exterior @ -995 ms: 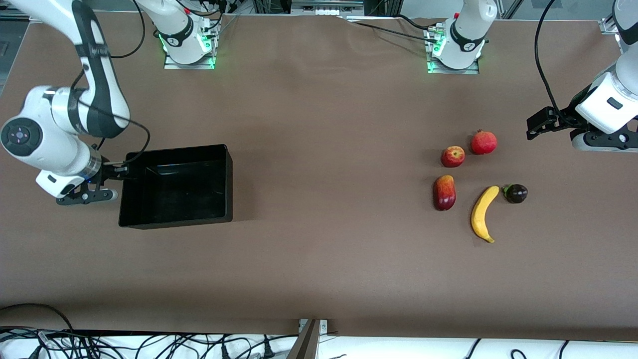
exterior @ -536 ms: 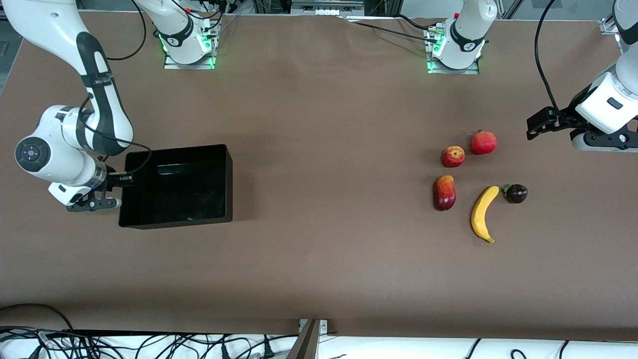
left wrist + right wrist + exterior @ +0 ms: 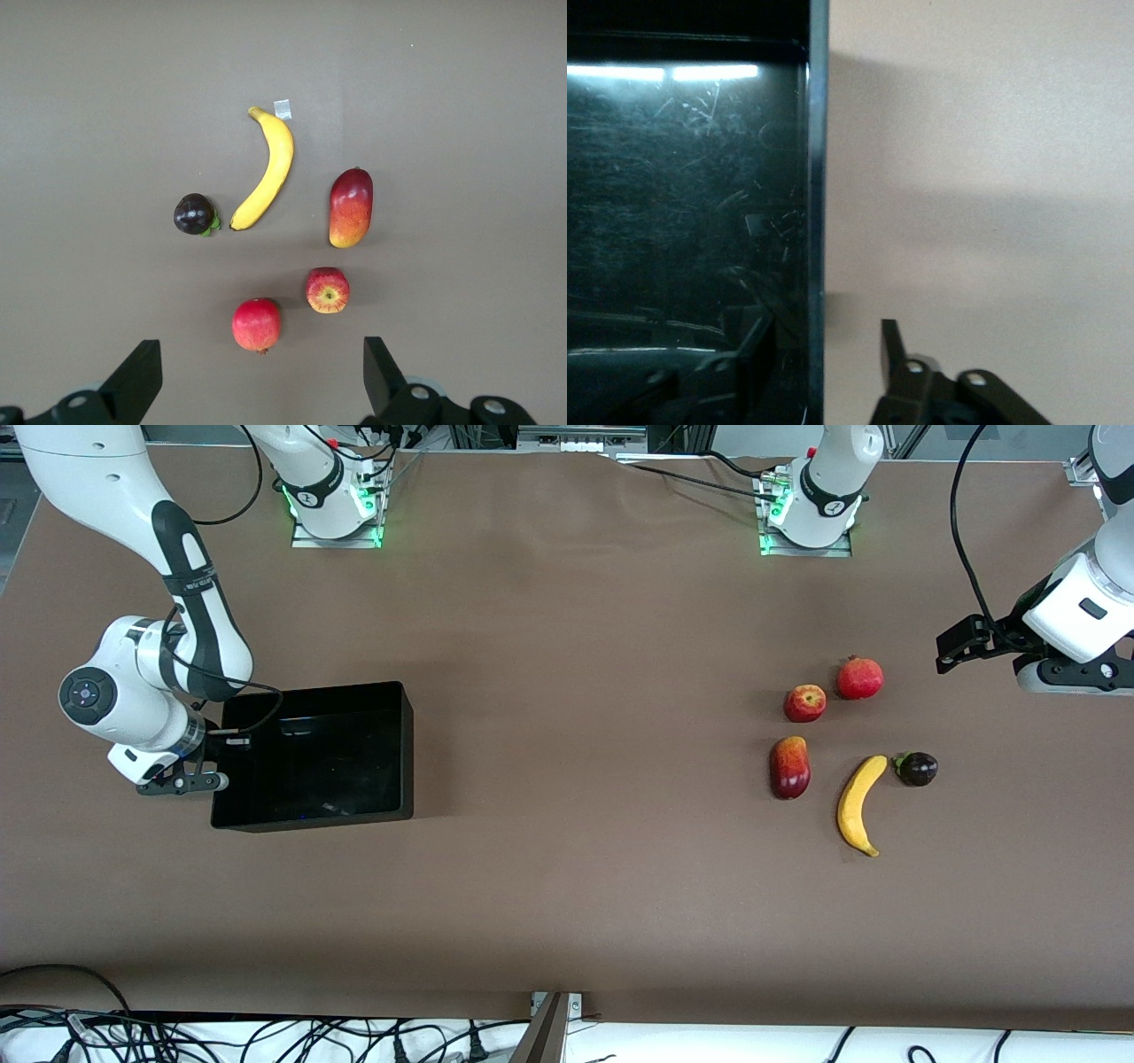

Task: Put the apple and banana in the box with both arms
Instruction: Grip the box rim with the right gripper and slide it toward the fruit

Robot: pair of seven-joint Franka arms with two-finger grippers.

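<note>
The apple (image 3: 805, 703) and the banana (image 3: 859, 804) lie on the brown table toward the left arm's end, the banana nearer the front camera. Both show in the left wrist view, apple (image 3: 328, 290) and banana (image 3: 266, 168). My left gripper (image 3: 955, 646) is open and empty, held high beside the fruit group (image 3: 260, 354). The empty black box (image 3: 403, 753) sits toward the right arm's end. My right gripper (image 3: 211, 760) is partly closed, still closing, and low, astride the box's end wall (image 3: 817, 177), one finger inside and one outside (image 3: 822, 320).
A red pomegranate (image 3: 860, 677) lies beside the apple. A red-orange mango (image 3: 790, 767) and a dark purple round fruit (image 3: 917, 769) flank the banana. They also show in the left wrist view: pomegranate (image 3: 257, 325), mango (image 3: 351, 208), dark fruit (image 3: 194, 213).
My right arm has swung in toward the box, bringing its gripper up to the box's end wall. The left arm, the fruit and the box have not moved.
</note>
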